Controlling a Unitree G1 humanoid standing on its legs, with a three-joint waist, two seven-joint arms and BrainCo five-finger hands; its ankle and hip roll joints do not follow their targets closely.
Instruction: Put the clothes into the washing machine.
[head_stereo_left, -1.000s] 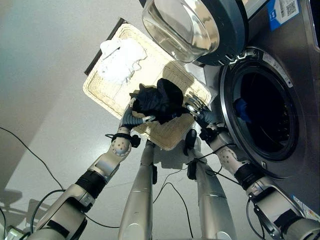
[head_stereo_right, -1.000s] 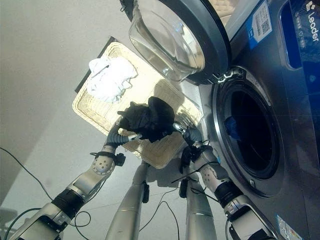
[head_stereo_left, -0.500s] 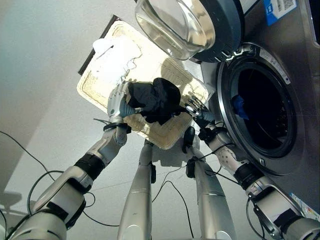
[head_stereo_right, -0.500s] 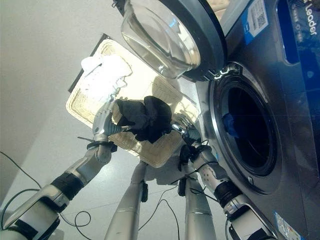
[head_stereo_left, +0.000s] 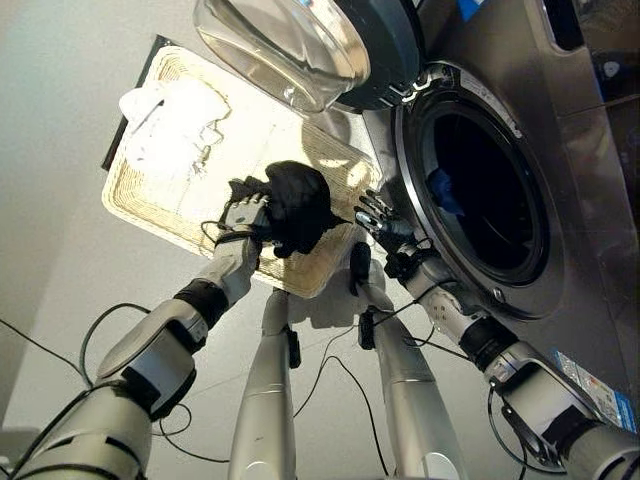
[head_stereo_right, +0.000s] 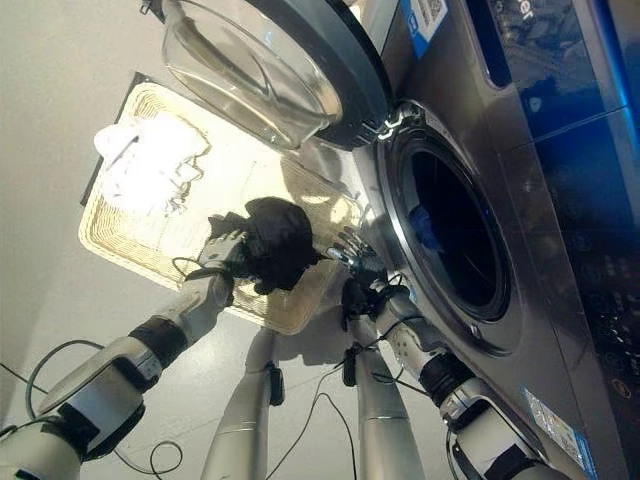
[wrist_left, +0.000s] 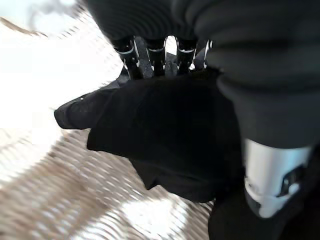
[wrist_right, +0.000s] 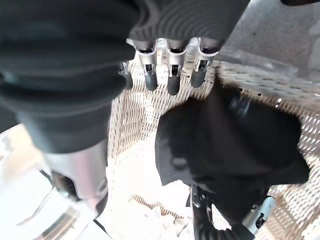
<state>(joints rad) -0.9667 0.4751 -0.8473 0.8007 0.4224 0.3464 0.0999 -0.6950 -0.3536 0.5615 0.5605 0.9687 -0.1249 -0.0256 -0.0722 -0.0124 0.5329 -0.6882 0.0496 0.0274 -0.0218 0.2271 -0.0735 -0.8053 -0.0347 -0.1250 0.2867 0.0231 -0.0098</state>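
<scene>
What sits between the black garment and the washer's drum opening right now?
The right hand, fingers straight, lies between the black garment and the drum opening, over the wicker basket rim, in the left eye view.

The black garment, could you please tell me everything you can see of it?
The black garment is a soft, matte, bunched bundle of dark cloth with folds and a loose flap hanging off one side. It lies in the pale woven basket, to the left of the washing machine's open door. The left hand is open on it, fingers spread over the cloth. The right hand hovers open beside it, apparently not touching. A white garment lies apart in the basket.
</scene>
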